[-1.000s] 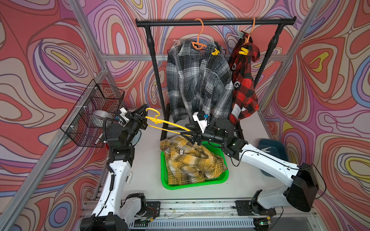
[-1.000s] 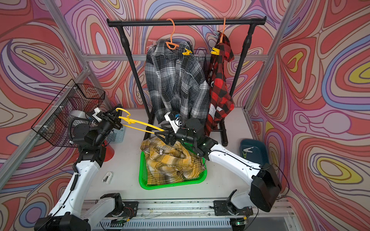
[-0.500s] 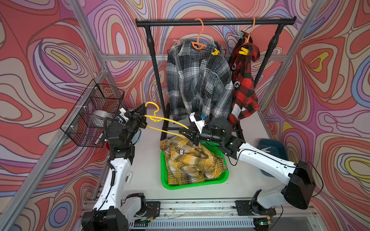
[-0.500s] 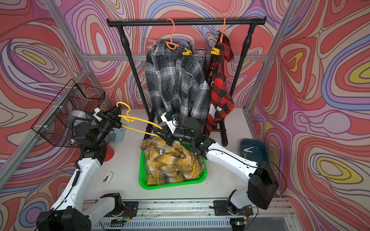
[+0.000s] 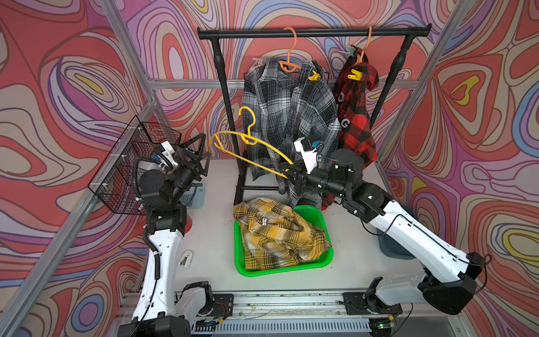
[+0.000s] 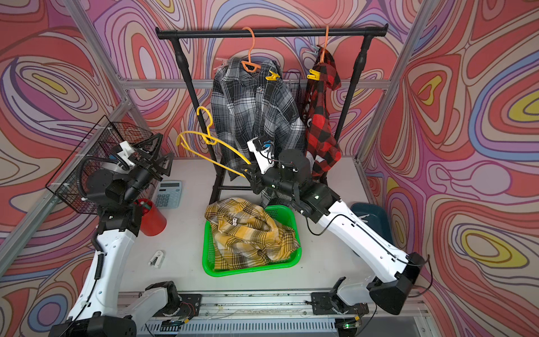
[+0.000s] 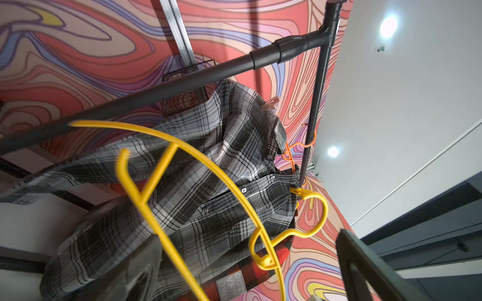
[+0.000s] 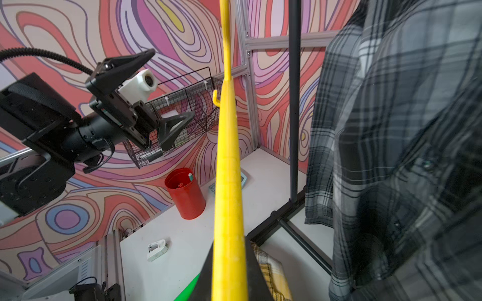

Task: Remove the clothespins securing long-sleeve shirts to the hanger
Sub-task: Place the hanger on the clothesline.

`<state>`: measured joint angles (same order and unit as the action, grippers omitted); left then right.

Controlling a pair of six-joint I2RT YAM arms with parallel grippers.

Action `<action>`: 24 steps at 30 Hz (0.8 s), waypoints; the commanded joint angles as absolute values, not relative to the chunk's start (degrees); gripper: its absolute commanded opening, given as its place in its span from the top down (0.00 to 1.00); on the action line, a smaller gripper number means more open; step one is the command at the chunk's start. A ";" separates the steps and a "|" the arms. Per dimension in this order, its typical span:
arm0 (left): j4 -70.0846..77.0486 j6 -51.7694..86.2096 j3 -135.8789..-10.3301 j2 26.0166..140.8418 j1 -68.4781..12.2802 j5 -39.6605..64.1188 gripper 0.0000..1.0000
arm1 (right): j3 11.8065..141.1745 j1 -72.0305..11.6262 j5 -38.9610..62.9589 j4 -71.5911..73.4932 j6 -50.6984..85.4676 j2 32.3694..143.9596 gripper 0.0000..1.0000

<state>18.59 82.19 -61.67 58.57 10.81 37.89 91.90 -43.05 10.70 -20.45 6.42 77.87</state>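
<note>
My left pincer (image 5: 204,151) stands spread wide and holds nothing, out at the left just beside the wire basket (image 5: 125,175); my right pincer (image 5: 287,175) is clamped on the right tip of the bare yellow hanger (image 5: 250,139). The hanger's long axis runs from that grip up and to the left; its free end hangs just beside the left pincer's open jaws, apart from them as far as I can tell.

The yellow-black shirt (image 5: 277,233) lies heaped in the green basket (image 5: 280,270) on the table, with no pin on it that I can see. The pins left to take sit high and far, under the rail (image 5: 315,33): a yellow clothespin (image 5: 314,76) on the right shoulder of the grey shirt (image 5: 285,116); a pale pink clothespin (image 7: 271,102) on its left shoulder; a second yellow clothespin (image 5: 354,74) and a teal clothespin (image 5: 350,53) on the red shirt (image 5: 354,122) at the far right.

From both pincers these lie upward and farther back. The right pincer sits in front of the grey shirt's lower part and is the nearer, but its grip is taken; the left is free yet well off to the left. The yellow clothespin's long axis seems to run roughly along the shoulder, left to right, though it is small; I judge the hanger must be put aside first.
</note>
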 commanded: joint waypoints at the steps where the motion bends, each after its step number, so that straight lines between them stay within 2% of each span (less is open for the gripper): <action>1: 10.85 70.83 -64.96 57.41 12.12 37.66 0.00 | 99.62 -42.98 5.21 -30.78 4.45 77.57 1.00; 9: -12.93 44.45 -75.98 54.12 12.22 25.66 0.00 | 119.57 -42.97 0.37 -42.09 4.06 86.04 1.00; 12: -17.52 38.95 -77.75 52.47 12.22 21.12 0.00 | 126.12 -42.98 -3.17 -44.56 3.61 89.41 1.00; 18: -18.24 36.35 -77.19 50.28 12.27 17.64 0.00 | 138.52 -42.97 -6.25 -48.54 2.64 96.90 1.00; 24: -17.66 36.04 -76.53 49.66 12.26 16.70 0.00 | 144.53 -42.98 -8.40 -45.41 1.05 101.14 1.00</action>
